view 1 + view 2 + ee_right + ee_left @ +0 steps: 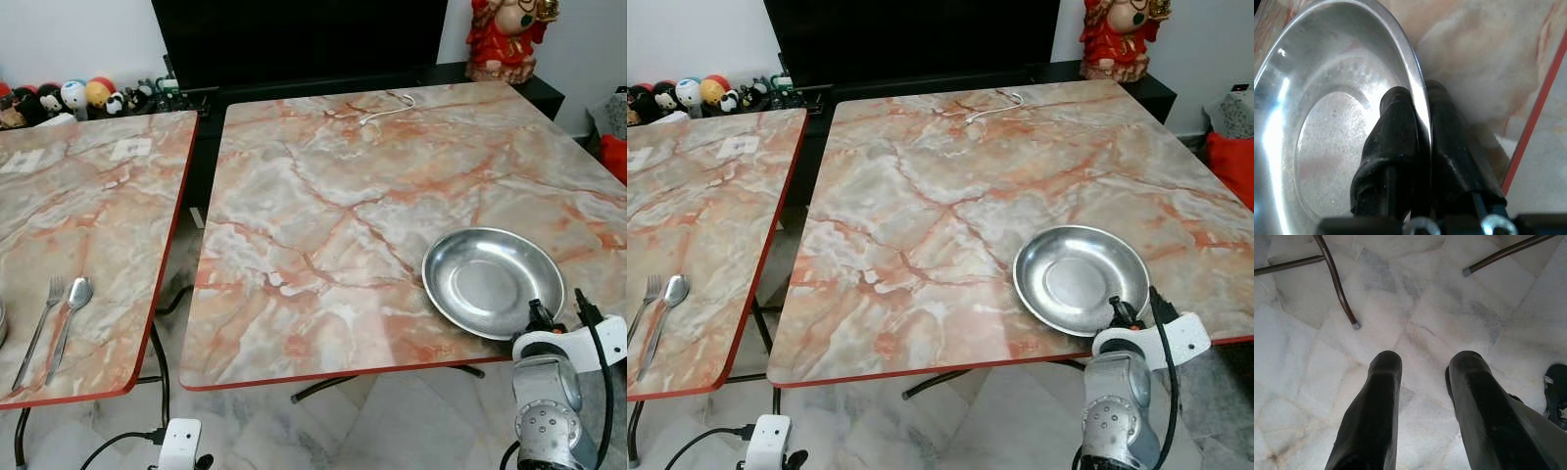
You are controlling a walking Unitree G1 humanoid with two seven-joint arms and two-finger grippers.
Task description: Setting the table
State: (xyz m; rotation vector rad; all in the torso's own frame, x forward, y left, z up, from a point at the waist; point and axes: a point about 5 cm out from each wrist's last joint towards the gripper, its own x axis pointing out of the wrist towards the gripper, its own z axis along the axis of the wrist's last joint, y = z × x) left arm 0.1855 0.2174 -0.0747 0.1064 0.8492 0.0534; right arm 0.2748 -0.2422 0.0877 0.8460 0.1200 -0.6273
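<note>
On the left table lie a fork (39, 331) and spoon (69, 323). The left gripper (1422, 382) hangs over the floor, fingers apart. The steel plate (493, 280) sits near the right table's (323, 196) front edge — the right gripper (1420, 142) pinches its rim. Light, stiff, likely slick — the rim suits gripping.

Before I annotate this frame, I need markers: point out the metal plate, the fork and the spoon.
metal plate (490, 279): left eye view, on its flat centre.
fork (51, 294): left eye view, on its tines.
spoon (78, 292): left eye view, on its bowl.
</note>
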